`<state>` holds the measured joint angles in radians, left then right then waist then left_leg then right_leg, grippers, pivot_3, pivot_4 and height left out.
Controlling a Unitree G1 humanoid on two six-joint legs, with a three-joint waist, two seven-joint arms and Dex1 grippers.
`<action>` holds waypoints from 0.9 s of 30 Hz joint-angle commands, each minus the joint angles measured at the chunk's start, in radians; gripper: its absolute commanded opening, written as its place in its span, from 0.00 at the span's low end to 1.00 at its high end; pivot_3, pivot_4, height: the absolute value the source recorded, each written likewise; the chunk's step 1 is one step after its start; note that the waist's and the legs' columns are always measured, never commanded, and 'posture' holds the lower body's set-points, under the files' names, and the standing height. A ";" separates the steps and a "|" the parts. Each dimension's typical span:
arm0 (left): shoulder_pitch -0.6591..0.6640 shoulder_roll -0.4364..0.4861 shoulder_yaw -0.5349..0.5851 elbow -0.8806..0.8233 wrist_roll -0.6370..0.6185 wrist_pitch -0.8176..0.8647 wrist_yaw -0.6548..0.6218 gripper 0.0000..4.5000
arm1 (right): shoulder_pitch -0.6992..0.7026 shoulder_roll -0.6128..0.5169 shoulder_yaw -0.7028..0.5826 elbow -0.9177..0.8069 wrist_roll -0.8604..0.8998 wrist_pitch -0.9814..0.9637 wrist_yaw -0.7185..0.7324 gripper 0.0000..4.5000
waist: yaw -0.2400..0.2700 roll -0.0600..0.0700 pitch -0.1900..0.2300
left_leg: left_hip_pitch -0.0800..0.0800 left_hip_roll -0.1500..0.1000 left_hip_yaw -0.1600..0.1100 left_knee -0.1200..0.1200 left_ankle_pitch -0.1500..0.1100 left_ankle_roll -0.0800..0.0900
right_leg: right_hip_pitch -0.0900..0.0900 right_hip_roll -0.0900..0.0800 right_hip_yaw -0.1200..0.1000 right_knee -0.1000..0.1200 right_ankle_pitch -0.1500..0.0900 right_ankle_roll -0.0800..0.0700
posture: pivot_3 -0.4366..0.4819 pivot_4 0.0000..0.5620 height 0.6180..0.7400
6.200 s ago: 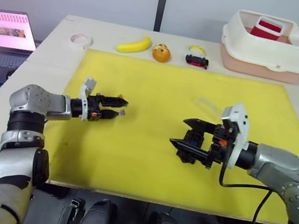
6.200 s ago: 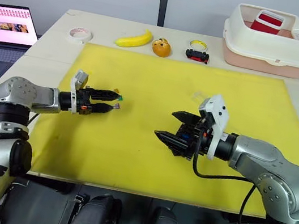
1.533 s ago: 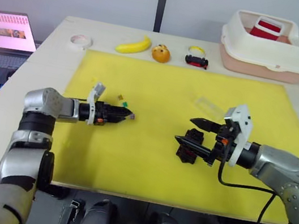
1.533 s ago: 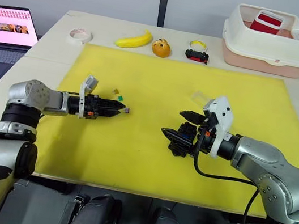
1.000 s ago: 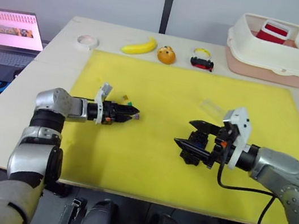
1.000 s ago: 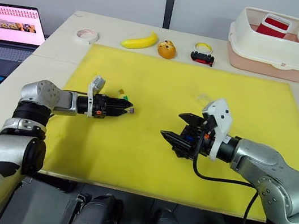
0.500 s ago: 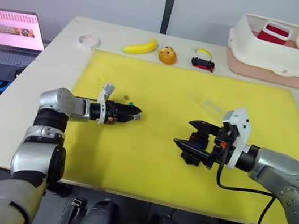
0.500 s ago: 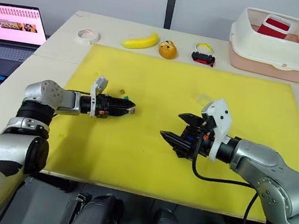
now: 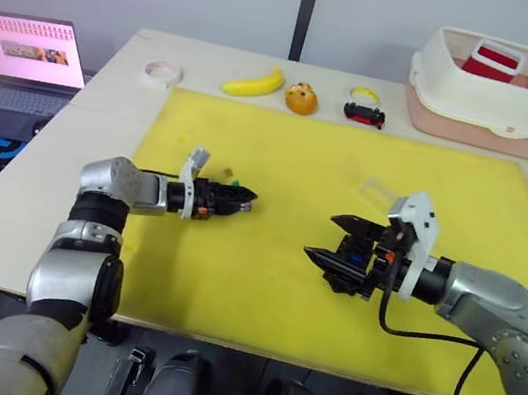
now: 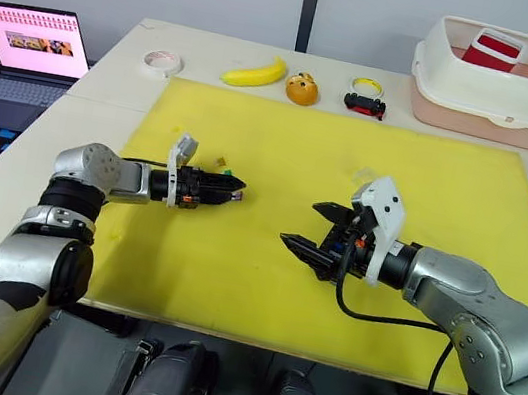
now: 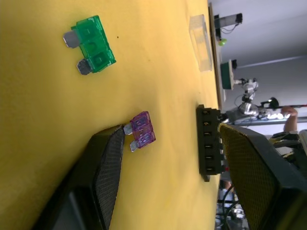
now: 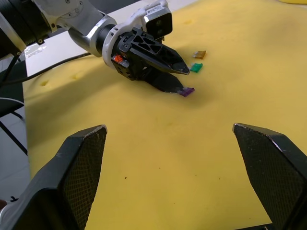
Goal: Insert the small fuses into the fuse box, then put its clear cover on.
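My left gripper (image 9: 246, 198) lies low over the yellow mat (image 9: 331, 158), open. A purple fuse (image 11: 141, 130) rests on the mat at the tip of one finger (image 11: 108, 163), ungripped. A green fuse (image 11: 91, 50) and an amber fuse (image 12: 200, 54) lie just beyond it. The black fuse box (image 9: 348, 269) sits on the mat between the spread fingers of my open right gripper (image 9: 330, 239), near their base. The clear cover (image 9: 379, 188) lies on the mat behind that gripper.
Along the table's far edge stand a tape roll (image 9: 162, 72), a banana (image 9: 254, 83), an orange toy (image 9: 302, 98) and a black-and-red toy car (image 9: 366, 114). A cream bin (image 9: 489, 93) is at the back right. A laptop (image 9: 30, 52) sits off the left side.
The whole view has shifted. My left gripper has reached a little farther right along the mat, its tip staying by the purple fuse. The right gripper and fuse box have hardly moved.
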<state>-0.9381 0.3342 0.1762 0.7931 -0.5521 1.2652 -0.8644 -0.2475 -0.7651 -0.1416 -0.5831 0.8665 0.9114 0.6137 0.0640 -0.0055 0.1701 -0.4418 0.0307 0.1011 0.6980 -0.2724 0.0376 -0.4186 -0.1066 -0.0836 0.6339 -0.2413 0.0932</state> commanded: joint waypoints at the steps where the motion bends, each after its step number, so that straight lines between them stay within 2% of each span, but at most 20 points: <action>1: 0.015 -0.028 -0.039 0.027 0.021 0.001 -0.002 0.43 | 0.000 -0.006 -0.016 -0.027 0.002 -0.008 -0.004 1.00 | -0.001 0.000 0.000 | 0.000 0.000 0.000 0.000 0.000 0.000 | 0.000 0.000 0.000 0.000 0.000 0.000 | 0.48 0.27 1.00; 26: 0.033 -0.034 -0.044 0.042 0.066 -0.036 0.014 0.43 | -0.001 -0.013 -0.020 -0.023 0.000 -0.010 0.001 1.00 | -0.001 0.000 0.000 | 0.000 0.000 0.000 0.000 0.000 0.000 | 0.000 0.000 0.000 0.000 0.000 0.000 | 0.48 0.27 1.00; 27: 0.033 -0.034 -0.041 0.048 0.070 -0.040 0.021 0.37 | -0.001 -0.013 -0.020 -0.023 0.000 -0.010 0.001 1.00 | -0.001 0.000 0.000 | 0.000 0.000 0.000 0.000 0.000 0.000 | 0.000 0.000 0.000 0.000 0.000 0.000 | 0.48 0.27 1.00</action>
<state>-0.9316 0.3224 0.1706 0.8043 -0.5115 1.2275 -0.8781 -0.2438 -0.7667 -0.1416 -0.5831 0.8665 0.9114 0.6127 0.0627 -0.0053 0.1698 -0.4414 0.0309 0.1012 0.6980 -0.2726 0.0380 -0.4183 -0.1066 -0.0836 0.6338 -0.2413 0.0931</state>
